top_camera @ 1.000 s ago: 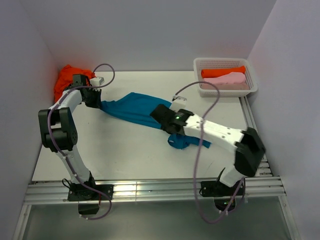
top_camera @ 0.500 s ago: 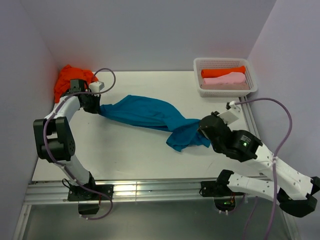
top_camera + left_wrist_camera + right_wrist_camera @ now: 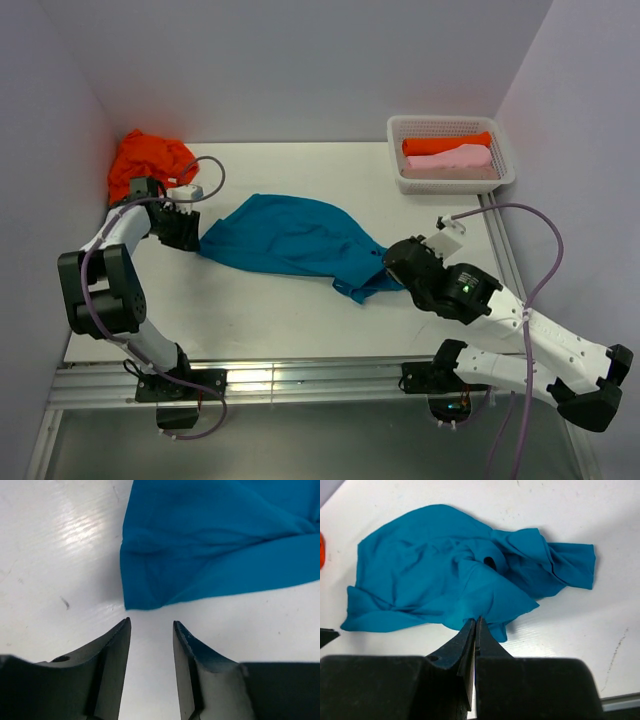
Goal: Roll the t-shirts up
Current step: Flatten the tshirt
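Top external view showed the table [image 3: 300, 310] with the teal shirt [image 3: 290, 235] lying across its middle, flatter toward the left and bunched at its right end. A basket [image 3: 400, 135] at the far right corner held an orange roll [image 3: 445, 144] and a pink roll [image 3: 455, 160]. An orange heap [image 3: 150, 158] sat in the far left corner. The left gripper [image 3: 150, 625] hovered just short of the shirt's left corner, jaws spread and holding nothing. The right gripper [image 3: 476, 622] had its jaws pressed together at the crumpled edge; I could not tell whether a fold was caught between them. To my eye the shirt needed flattening first: pinch both ends low against the table, draw them apart evenly, and smooth out the bunch before rolling.
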